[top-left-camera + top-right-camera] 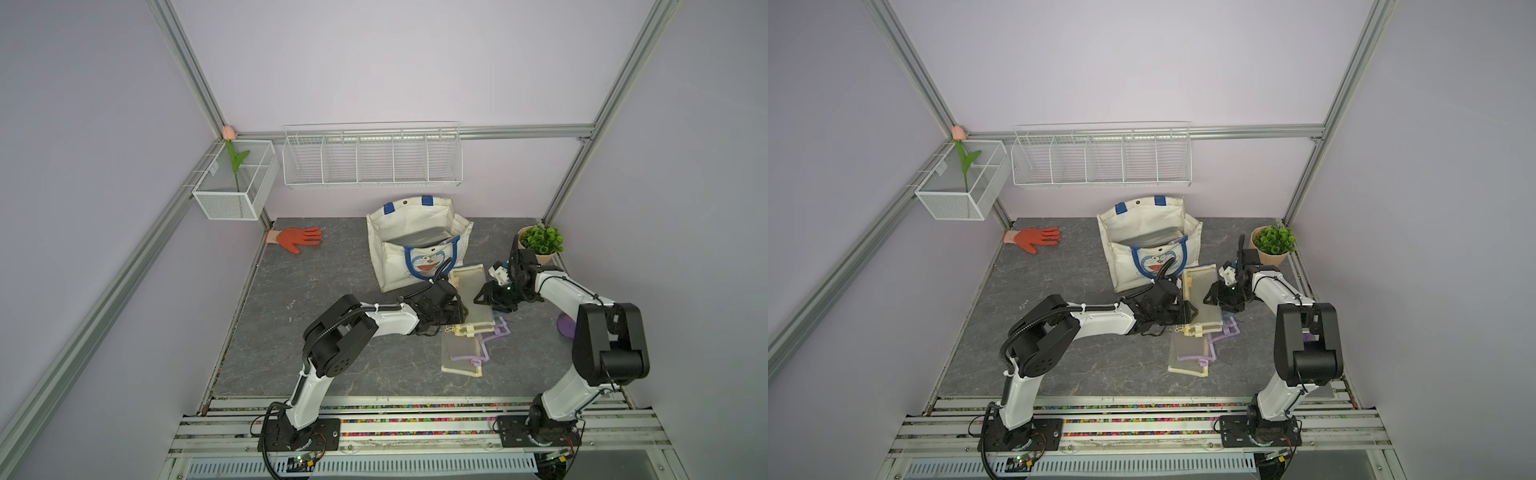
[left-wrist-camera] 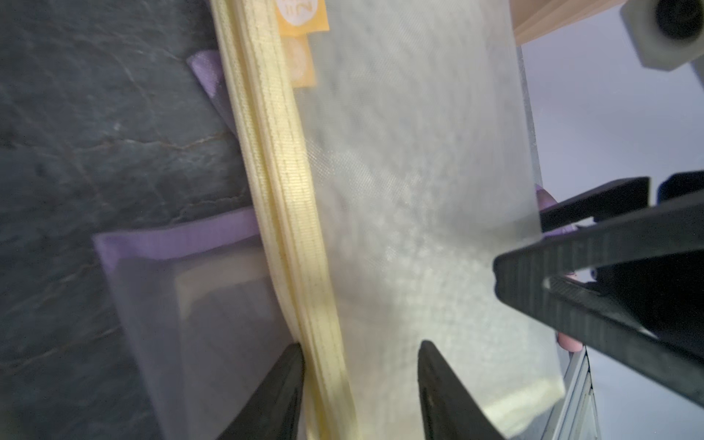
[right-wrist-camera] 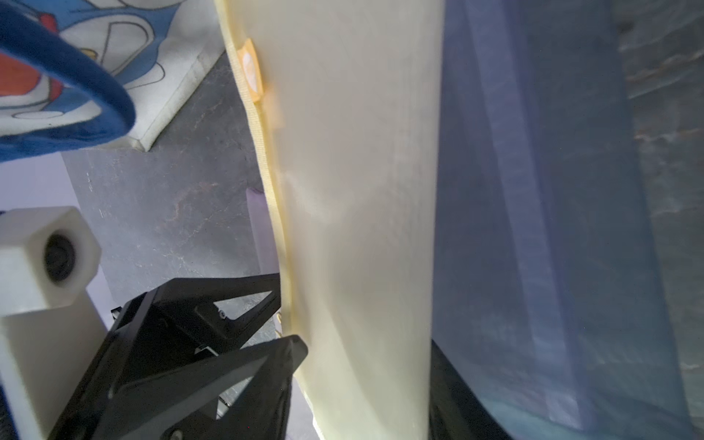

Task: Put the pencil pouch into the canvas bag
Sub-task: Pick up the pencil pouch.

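The pencil pouch [image 1: 473,297] [image 1: 1202,297] is a cream mesh pouch with a zip edge, lying just in front of the canvas bag [image 1: 399,266] [image 1: 1125,266], which stands open. My left gripper [image 1: 459,309] [image 2: 360,350] is open, its jaws astride the pouch's zip edge [image 2: 289,228], one finger against the edge and the other over the mesh. My right gripper [image 1: 482,297] [image 3: 367,354] is at the opposite side. The pouch's edge is next to its open jaws. The bag's blue handle [image 3: 76,87] is close by.
A purple-trimmed pouch [image 1: 494,332] and another cream pouch [image 1: 461,357] lie in front of the one at my grippers, partly under it. A potted plant [image 1: 540,243] stands behind the right arm. An orange glove [image 1: 297,239] lies at the back left. A dark flat item [image 1: 419,239] sits inside the bag.
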### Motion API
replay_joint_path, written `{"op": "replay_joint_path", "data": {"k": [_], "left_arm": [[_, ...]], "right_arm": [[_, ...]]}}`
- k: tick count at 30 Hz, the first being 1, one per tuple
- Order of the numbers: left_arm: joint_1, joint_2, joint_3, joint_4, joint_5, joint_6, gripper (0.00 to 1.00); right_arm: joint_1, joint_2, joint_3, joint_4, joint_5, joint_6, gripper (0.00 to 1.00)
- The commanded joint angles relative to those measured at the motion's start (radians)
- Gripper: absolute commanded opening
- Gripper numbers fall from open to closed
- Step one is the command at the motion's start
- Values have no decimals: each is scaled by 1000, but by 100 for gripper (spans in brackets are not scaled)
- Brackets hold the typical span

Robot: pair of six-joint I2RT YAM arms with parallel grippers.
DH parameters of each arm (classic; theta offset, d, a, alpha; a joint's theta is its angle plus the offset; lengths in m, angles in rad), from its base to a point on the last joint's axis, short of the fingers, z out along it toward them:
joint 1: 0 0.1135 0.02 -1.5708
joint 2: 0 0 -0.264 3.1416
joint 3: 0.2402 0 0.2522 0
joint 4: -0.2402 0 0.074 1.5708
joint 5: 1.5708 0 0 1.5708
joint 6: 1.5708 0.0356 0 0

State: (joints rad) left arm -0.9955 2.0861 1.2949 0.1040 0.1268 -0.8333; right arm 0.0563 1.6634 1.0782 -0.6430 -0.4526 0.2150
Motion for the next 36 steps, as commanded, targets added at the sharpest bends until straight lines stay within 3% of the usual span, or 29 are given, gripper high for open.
{"op": "replay_joint_path", "data": {"k": [1,5,12,15,29,36], "left_arm": [[-9,19,37,20,10,-2,49],[-14,23,38,19,10,0,48],[-14,13,14,38,5,-7,47],[-14,11,6,43,5,-11,47],[-14,17,-4,48,9,-10,47],[-15,19,1,48,10,-6,47]], "right_arm": [[13,-49,-20,-32,16,-21,53],[29,-74,-23,-51,41,-25,51],[33,-104,-24,-95,89,-42,73],[29,-102,-25,-99,96,-36,76],[-11,-94,-25,-96,60,-29,79],[0,-65,-32,-75,-1,-29,74]]}}
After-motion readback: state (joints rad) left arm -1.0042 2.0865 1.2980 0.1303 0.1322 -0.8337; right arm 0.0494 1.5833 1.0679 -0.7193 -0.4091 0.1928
